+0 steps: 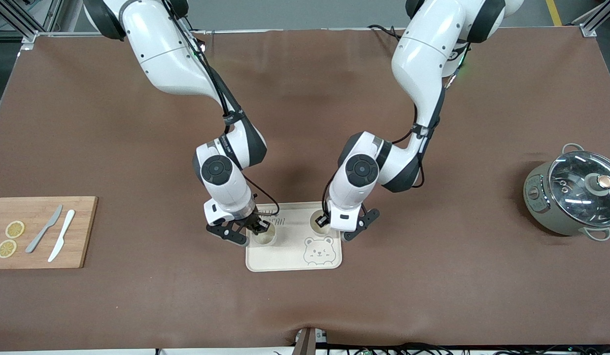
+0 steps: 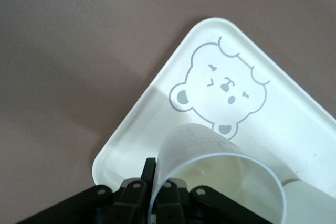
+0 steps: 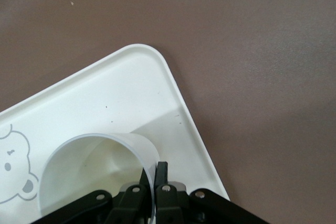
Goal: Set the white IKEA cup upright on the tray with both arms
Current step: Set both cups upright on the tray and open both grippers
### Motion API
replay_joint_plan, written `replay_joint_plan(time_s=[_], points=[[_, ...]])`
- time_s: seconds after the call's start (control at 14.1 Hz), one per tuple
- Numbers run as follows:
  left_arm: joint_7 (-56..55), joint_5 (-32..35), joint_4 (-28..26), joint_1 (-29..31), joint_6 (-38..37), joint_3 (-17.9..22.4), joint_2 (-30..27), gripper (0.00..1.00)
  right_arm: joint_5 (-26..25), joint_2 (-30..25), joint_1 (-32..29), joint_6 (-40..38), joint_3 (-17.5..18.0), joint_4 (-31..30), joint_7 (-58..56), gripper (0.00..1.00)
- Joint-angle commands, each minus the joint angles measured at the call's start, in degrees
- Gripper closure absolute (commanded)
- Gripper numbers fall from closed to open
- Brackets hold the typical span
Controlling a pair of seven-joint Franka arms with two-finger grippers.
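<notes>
Nearest the front camera lies the cream tray, flat on the brown worktop and printed with a bear-face drawing at its corner nearest the camera on the left arm's side.

By size, the worktop comes first. The two white arms follow. The right arm comes down to the tray's edge toward the right arm's end of the worktop; the left arm comes down to the tray's corner farthest from the camera on its own side.

A grey-green pot with a glass lid stands at the left arm's end of the worktop. A wooden cutting board lies at the right arm's end, carrying a grey knife, a white knife and two lemon slices.

Two white cups stand upright on the tray, well apart. The right tool is closed on the rim of one white cup, one finger inside the wall and one outside. The left tool is closed likewise on the rim of the other white cup, which stands farther from the camera than the bear drawing.
</notes>
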Motion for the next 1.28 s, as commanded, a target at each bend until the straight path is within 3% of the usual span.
replay_joint_plan(time_s=[0.0, 0.21, 0.28, 0.36, 0.43, 0.71, 0.78, 0.92, 1.21], points=[[-1.04, 0.36, 1.2, -0.48, 0.17, 0.16, 1.61, 1.0, -1.22, -0.47, 0.32, 1.09, -0.18, -1.15, 1.33, 1.0], [-1.04, 0.36, 1.02, -1.01, 0.17, 0.16, 2.84, 1.0, -1.22, -0.11, 0.23, 1.71, -0.18, -1.15, 1.33, 1.0], [-0.87, 0.44, 1.02, -1.09, 0.17, 0.25, 3.01, 1.0, -1.13, -0.11, 0.23, 1.62, -0.18, -1.15, 1.33, 0.82], [-0.6, 0.44, 1.02, -1.09, 0.17, 0.25, 3.1, 0.91, -1.05, -0.11, 0.06, 1.62, -0.1, -1.06, 1.33, 0.11], [-0.6, 0.44, 1.02, -1.01, 0.17, 0.25, 3.02, 0.75, -1.04, -0.2, 0.06, 1.62, -0.18, -0.97, 1.42, 0.0], [-0.86, 0.62, 1.11, -1.0, 0.17, 0.6, 1.26, 0.1, -1.13, -0.73, -0.29, 1.27, -0.18, -0.36, 0.81, 0.0], [-1.04, 0.88, 1.11, -1.01, 0.09, 0.69, 0.39, 0.01, -1.13, -1.34, -0.47, 0.66, -0.18, -0.36, 0.54, 0.0], [-1.83, 0.8, 1.02, -0.57, -0.18, 0.87, -2.16, 0.0, -1.13, -4.93, -0.91, -2.66, -0.27, -1.14, -0.42, 0.0], [-3.59, 0.79, 0.32, -0.3, -1.05, 3.5, -7.08, 0.0, -1.13, -14.24, -2.49, -17.33, -0.27, -1.06, -3.76, 0.0]])
